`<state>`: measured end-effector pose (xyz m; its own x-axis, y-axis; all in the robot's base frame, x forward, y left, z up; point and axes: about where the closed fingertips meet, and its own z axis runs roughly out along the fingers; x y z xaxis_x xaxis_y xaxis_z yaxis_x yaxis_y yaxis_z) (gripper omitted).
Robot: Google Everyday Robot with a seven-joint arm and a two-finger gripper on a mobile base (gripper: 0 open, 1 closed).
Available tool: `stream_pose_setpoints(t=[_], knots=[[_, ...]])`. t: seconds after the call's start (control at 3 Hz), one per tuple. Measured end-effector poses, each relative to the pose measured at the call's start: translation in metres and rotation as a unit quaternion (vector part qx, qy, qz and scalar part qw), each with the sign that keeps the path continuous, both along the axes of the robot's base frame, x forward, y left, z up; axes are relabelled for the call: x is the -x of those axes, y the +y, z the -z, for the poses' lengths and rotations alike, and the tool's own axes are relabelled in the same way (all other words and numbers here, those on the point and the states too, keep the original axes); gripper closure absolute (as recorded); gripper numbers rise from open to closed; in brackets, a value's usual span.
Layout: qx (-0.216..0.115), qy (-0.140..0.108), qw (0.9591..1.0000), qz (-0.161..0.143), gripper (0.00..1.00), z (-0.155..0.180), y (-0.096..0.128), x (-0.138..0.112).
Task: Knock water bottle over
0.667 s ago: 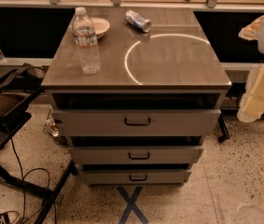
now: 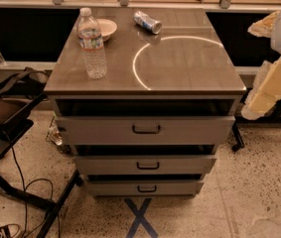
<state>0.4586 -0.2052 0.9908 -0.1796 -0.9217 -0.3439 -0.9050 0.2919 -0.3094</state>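
Water bottle [image 2: 93, 46] stands upright at upper left of surface [image 2: 194, 73], bowl [image 2: 107, 29] just behind. Can [image 2: 147, 22] lies sideways, upper centre. Gripper [image 2: 271, 88] at right edge, well apart; it is open.

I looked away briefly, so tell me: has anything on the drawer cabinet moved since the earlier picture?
Only the robot arm at the right edge seems to have edged slightly up and toward the cabinet; the gripper is still open. Nothing grasped or released. The water bottle stands upright, untouched; can and bowl unchanged.
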Motion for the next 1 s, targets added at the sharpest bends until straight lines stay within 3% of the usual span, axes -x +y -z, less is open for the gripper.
stream_pose_setpoints(t=[0.33, 0.67, 1.0], knots=[[-0.129, -0.017, 0.9914, -0.018, 0.00, 0.016, 0.034, -0.047], [-0.282, -0.037, 0.9587, 0.006, 0.00, 0.040, 0.060, -0.084], [-0.368, -0.061, 0.9279, 0.014, 0.00, 0.044, 0.077, -0.103]])
